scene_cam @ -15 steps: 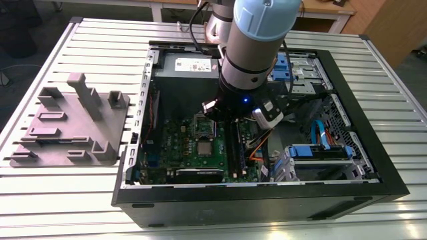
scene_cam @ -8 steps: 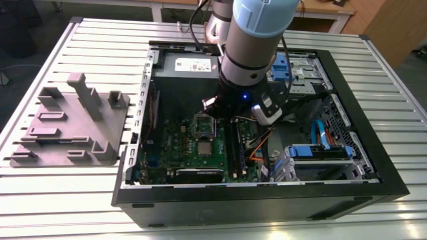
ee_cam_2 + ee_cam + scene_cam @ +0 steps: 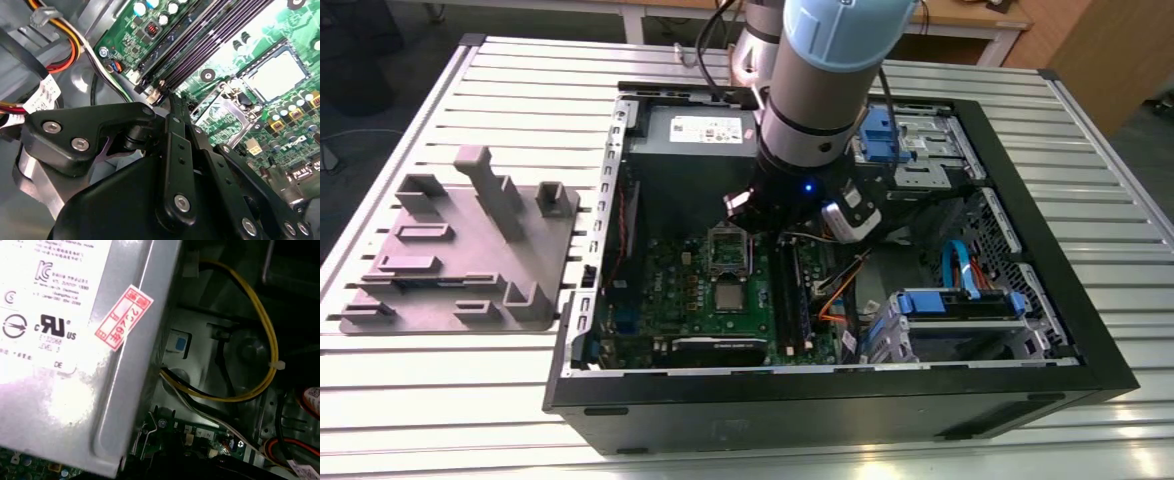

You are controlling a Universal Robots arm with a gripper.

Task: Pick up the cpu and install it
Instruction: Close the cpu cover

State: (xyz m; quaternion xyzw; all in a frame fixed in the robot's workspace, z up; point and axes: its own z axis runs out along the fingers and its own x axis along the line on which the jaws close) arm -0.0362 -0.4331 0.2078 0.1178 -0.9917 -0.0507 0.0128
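Open tower on the slatted table
The black computer case (image 3: 854, 415) lies open on the slatted metal table (image 3: 520, 90), with the green motherboard (image 3: 680, 290) and long black memory sticks (image 3: 210, 45) inside. The grey power supply (image 3: 60, 365) wears a red-and-white sticker (image 3: 123, 317), a yellow cable (image 3: 260, 315) looping just beside it — and a grey fixture block (image 3: 454, 265) sits at the exterior view's left.

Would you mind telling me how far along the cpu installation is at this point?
Looks done: the cpu lies flat in its square recess on the green board. In hand: the gripper hangs above the board by the memory sticks, apart from the cpu. Left: the metal frame beside the cpu stands open, not closed over it.
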